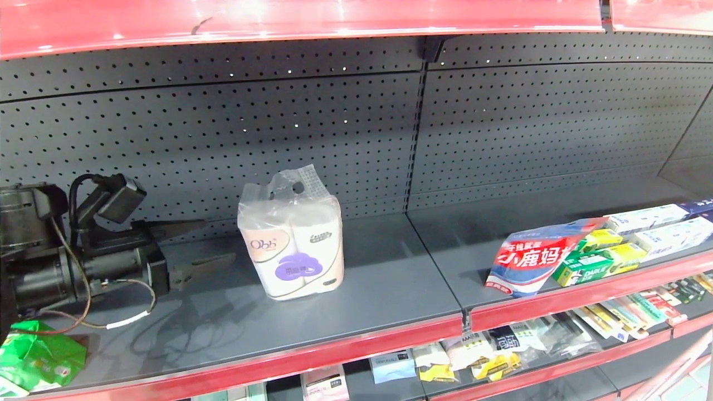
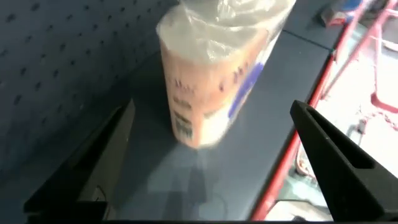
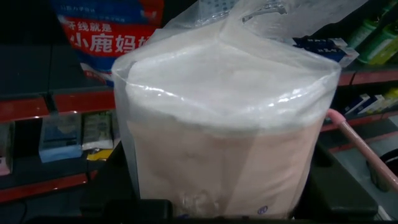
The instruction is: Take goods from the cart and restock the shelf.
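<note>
A plastic-wrapped toilet paper pack (image 1: 292,239) stands upright on the grey shelf (image 1: 390,278), left of its middle. My left gripper (image 1: 217,242) lies low over the shelf to the pack's left. It is open, with its fingers pointing at the pack and a gap between them and it. In the left wrist view the same pack (image 2: 211,68) stands just beyond the spread fingers (image 2: 323,149). A second toilet paper pack (image 3: 224,124) sits right against the right wrist camera, held in my right gripper (image 3: 217,208) in front of the shelves.
A red and blue bag (image 1: 529,262), green toothpaste boxes (image 1: 601,253) and white boxes (image 1: 663,225) lie on the shelf's right part. A green packet (image 1: 39,356) rests at the front left corner. Lower shelves hold small goods. A pink cart bar (image 3: 367,149) is beside the right gripper.
</note>
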